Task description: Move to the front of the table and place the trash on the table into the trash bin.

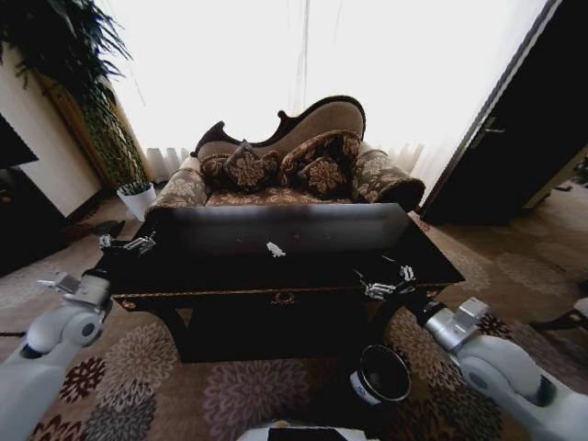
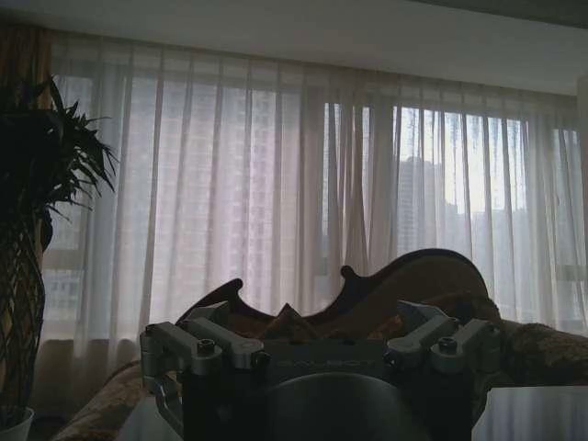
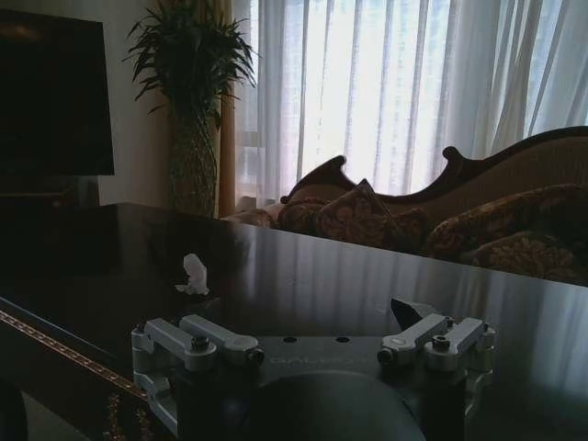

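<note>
Head view puts the one piece of trash we can make out, a small white paper wad (image 1: pixel 275 249), near the middle of the table (image 1: pixel 230 271), well back from the near edge and apart from both arms; from the right wrist view the same wad (image 3: pixel 193 276) stands alone on the glossy top. We see no bottle or can on the table. The trash bin (image 1: pixel 380 375) sits on the carpet below the table's near right corner, and whether it holds anything we cannot tell. Our right gripper (image 1: pixel 384 283) hangs at the near right edge of the table, just above the bin, with its fingers spread and nothing between them. Our left gripper (image 1: pixel 129 244) hovers at the table's left end, likewise spread and empty. Beyond the table are a patterned sofa (image 1: pixel 285 170) with cushions, a potted plant (image 1: pixel 115 138) at far left, and bright curtains. We judge the drive to the table done, since we face its front squarely; the wad is not yet picked up, so at least that item remains.
</note>
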You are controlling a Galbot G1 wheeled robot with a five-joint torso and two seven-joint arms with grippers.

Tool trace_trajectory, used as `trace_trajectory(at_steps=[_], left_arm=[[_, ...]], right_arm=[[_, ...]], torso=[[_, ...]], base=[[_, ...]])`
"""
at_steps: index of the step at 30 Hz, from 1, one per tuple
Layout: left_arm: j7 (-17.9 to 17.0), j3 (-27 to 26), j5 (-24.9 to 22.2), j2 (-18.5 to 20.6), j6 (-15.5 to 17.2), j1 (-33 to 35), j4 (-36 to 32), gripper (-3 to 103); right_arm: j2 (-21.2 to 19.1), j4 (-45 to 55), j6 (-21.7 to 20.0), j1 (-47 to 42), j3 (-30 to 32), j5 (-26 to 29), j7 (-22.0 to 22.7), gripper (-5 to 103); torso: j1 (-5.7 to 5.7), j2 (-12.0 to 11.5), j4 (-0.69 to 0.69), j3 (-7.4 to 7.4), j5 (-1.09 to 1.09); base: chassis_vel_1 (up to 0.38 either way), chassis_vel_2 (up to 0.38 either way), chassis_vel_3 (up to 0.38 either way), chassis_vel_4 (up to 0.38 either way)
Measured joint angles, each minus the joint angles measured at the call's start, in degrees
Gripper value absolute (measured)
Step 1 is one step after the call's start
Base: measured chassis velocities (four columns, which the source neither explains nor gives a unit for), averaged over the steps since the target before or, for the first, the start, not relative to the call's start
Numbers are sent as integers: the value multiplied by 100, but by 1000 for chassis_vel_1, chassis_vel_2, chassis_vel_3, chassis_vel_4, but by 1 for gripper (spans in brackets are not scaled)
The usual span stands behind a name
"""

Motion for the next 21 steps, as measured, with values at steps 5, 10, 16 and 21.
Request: trace_trajectory(at_steps=[5,10,16,21], left_arm=[[-7,0,0,0,0,0,0,100],[-5,0,0,0,0,0,0,100],[-2,0,0,0,0,0,0,100],[-3,0,0,0,0,0,0,100]], right_arm=[[-228,-615,-172,2319,-2095,236,89,100],[115,-1272,-279,4248,-3835,291,206,100],[331,-1594,-304,5245,-4788,254,219,100],[548,-1813,-304,5938,-5551,153,215,100]], torso=[[0,0,0,0,3],[0,-1,2,0,2],[-1,0,1,0,1],[-1,0,0,0,0]], base=[[0,0,0,0],[0,0,0,0],[0,0,0,0],[0,0,0,0]])
